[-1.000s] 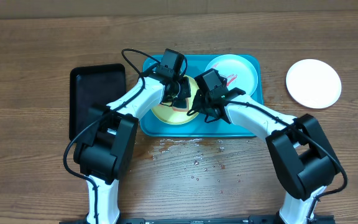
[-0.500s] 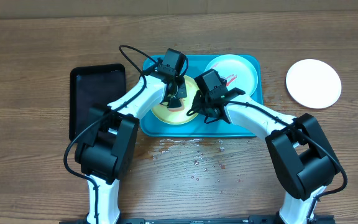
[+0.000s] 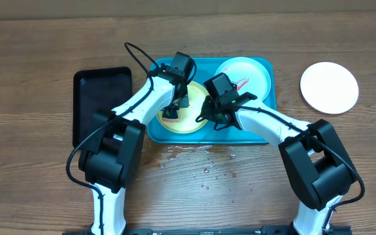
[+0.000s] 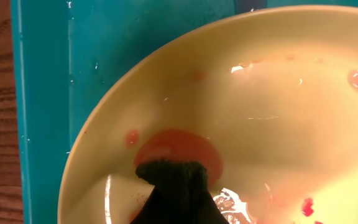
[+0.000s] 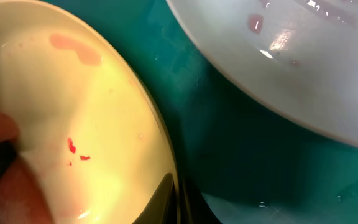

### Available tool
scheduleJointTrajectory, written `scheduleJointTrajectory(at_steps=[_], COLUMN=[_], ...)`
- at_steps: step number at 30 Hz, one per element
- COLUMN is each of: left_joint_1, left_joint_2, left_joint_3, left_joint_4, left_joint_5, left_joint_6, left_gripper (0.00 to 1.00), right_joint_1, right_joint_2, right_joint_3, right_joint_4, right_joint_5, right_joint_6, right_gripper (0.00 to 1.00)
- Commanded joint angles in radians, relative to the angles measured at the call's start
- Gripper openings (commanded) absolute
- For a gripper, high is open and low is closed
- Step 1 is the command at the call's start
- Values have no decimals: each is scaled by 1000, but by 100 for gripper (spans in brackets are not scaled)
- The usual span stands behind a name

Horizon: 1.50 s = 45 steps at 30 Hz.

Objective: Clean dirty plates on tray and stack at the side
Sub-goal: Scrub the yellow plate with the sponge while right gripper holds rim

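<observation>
The left tool [image 3: 173, 109] is clamped on a dark sponge [image 4: 173, 193] and presses it down onto the yellow plate [image 3: 187, 123]. In the left wrist view the sponge's tip sits on a round red smear [image 4: 179, 144] near the plate's rim, with fainter pink streaks and wet glints across the rest of the dish. The right tool [image 3: 209, 116] is closed on the same plate's right rim, one thin dark finger showing just outside the rim in the right wrist view.

The yellow plate lies in the left half of the blue tray [image 3: 272, 91]. The mint plate [image 3: 256, 73] fills the tray's far right corner, close to the yellow one, with red marks on its near side. The tray's floor looks wet.

The tray sits mid-counter. A black tray [image 3: 100, 98] lies just beside its left side. The white plate [image 3: 329, 87] rests alone toward the right edge of the wooden counter [image 3: 44, 39], well apart from the tray. Droplets [image 3: 201, 156] speckle the wood just in front of the tray, between the two arm bases. Bare wood runs along the far edge and out to both near corners.
</observation>
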Motion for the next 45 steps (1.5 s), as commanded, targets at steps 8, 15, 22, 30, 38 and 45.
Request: scheduleJointTrajectory(at_steps=[8, 15, 22, 30, 38, 45], left_joint_1=[-47, -45, -46, -48, -56, -53], left_joint_2=[65, 104, 104, 104, 106, 106], left_joint_3=[5, 6, 6, 6, 5, 6], left_joint_4=[140, 215, 294, 345, 322, 164], left_joint_5=[197, 211, 229, 240, 251, 126], left_joint_6=[43, 2, -73, -159, -163, -85], left_gripper=[4, 4, 4, 4, 4, 4], right_joint_1=[-2, -2, -2, -2, -2, -2], right_joint_2=[-13, -13, -13, -13, -13, -13], right_joint_3=[18, 18, 18, 18, 18, 18], right_joint_4=[-4, -15, -18, -18, -16, -15], right_joint_5=[13, 11, 5, -1, -1, -1], right_joint_6=[2, 1, 1, 1, 1, 1], right_gripper=[4, 4, 4, 4, 4, 4])
